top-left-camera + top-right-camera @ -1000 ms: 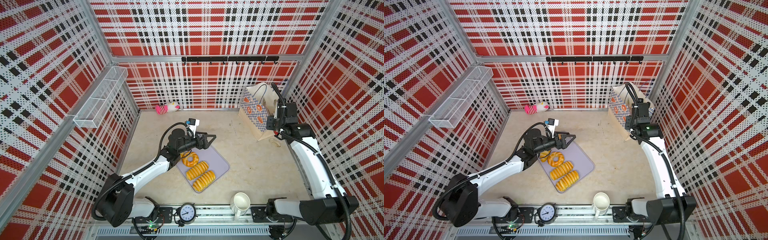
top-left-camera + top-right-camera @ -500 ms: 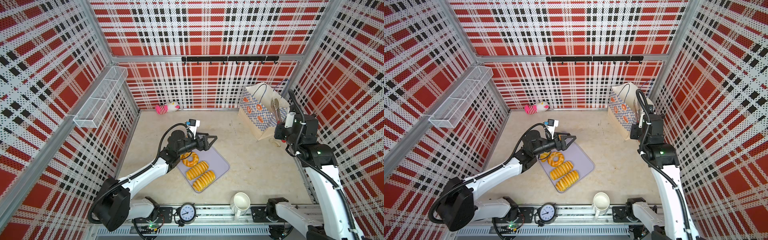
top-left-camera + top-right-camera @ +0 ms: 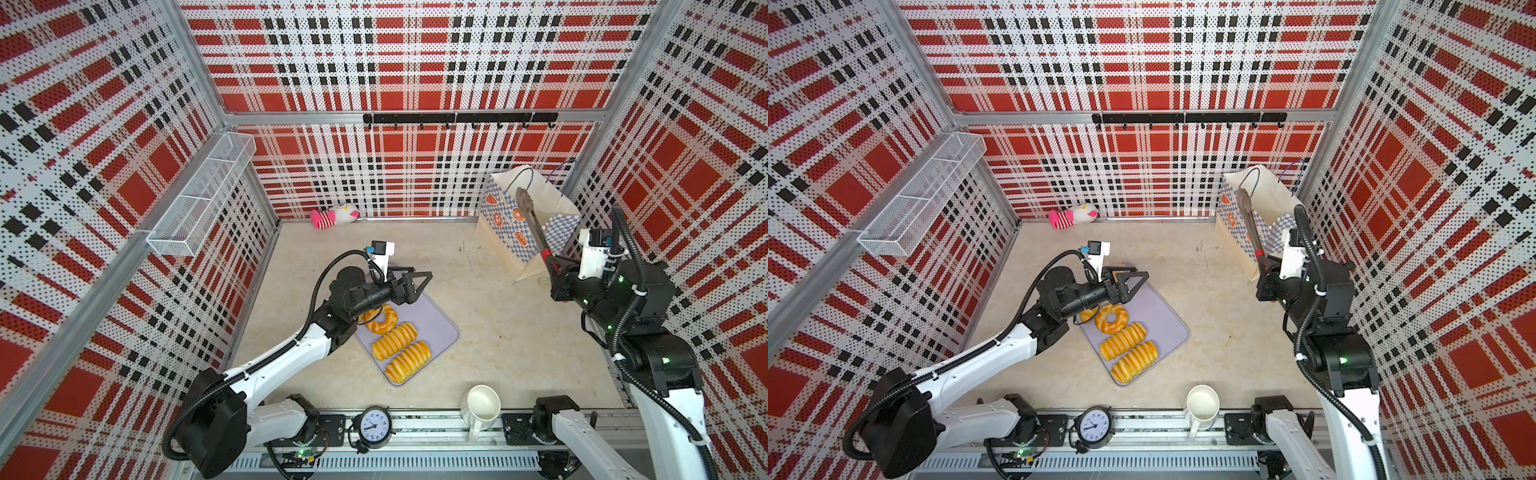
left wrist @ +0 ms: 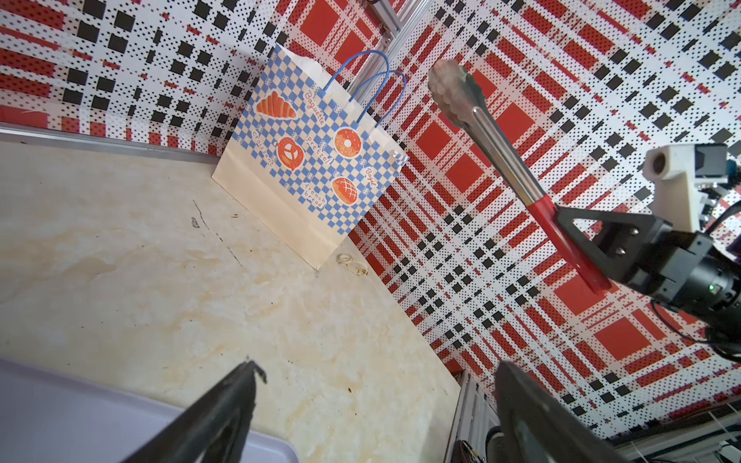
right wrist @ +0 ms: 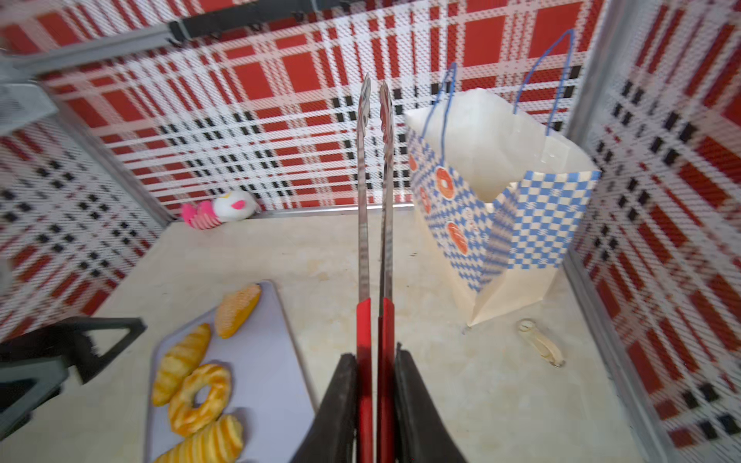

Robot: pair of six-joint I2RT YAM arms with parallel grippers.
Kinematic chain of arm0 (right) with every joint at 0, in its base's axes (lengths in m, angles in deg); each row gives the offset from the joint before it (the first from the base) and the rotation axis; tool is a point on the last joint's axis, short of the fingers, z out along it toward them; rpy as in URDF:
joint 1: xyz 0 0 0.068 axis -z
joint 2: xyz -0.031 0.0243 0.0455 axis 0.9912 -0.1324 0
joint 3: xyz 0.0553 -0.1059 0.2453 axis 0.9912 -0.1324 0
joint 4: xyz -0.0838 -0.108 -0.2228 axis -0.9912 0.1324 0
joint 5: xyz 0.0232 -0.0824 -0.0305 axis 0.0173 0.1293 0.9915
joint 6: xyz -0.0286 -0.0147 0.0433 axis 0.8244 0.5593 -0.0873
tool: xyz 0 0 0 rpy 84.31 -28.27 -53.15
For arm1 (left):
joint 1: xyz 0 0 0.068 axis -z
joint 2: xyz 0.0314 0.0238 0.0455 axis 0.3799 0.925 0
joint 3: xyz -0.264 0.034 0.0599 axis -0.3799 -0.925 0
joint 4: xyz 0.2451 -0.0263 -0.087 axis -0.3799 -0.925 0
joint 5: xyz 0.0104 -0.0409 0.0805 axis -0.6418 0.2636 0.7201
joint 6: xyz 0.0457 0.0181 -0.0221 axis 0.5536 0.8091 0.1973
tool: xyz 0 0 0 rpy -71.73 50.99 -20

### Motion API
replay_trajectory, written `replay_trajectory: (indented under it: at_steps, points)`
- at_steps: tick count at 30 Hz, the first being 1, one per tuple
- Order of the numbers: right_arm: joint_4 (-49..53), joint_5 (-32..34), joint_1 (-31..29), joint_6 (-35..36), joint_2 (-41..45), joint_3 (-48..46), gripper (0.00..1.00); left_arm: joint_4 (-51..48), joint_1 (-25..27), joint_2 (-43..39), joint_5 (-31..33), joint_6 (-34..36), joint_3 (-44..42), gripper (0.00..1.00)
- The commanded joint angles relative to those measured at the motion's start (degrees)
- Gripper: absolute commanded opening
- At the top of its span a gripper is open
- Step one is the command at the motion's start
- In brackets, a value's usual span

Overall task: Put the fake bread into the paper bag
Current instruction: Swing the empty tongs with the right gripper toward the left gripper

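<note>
The fake bread lies on a lavender tray (image 3: 436, 324): a ring doughnut (image 3: 379, 319), two ridged loaves (image 3: 394, 335), and a croissant (image 5: 181, 362) with another piece (image 5: 237, 309). My left gripper (image 3: 417, 280) hovers open and empty over the tray's far end (image 4: 379, 373). The paper bag (image 3: 505, 232) stands open at the back right (image 5: 533, 224). My right gripper (image 5: 375, 356) is shut on the red handles of metal tongs (image 5: 375, 200). The tongs' tips are nearly together, hold nothing, and sit level with the bag's mouth, just beside it (image 3: 532, 220).
A pink-and-white plush toy (image 3: 334, 216) lies against the back wall. A white jug (image 3: 482, 405) and a small clock (image 3: 374, 426) stand on the front rail. A wire basket (image 3: 199, 199) hangs on the left wall. A small pale object (image 5: 541, 346) lies beside the bag.
My right arm has risen and drawn back from the bag with the tongs, whose arms have squeezed closer together. The left arm has barely moved.
</note>
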Motion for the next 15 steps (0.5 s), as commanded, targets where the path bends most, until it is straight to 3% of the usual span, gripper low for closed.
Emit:
replay_trajectory:
  at_steps: [1, 7, 12, 15]
  points:
    - [-8.8, -14.4, 0.2, -3.1, 1.8, -2.9, 0.19, 3.5, 0.3, -0.8, 0.1, -1.3, 0.4, 0.95]
    - [-26.8, -28.6, 0.2, -15.5, 2.3, -11.2, 0.17, 10.2, 1.5, 1.2, -1.3, -4.8, 2.3, 0.95]
    - [-41.7, -32.1, -0.9, -25.8, 2.0, -17.2, 0.16, 16.8, 3.0, 4.5, -2.4, -8.2, 5.1, 0.97]
    - [-46.1, -30.3, -4.6, -27.8, 2.0, -19.0, 0.15, 22.0, 3.1, 6.7, -2.7, -11.2, 5.9, 0.98]
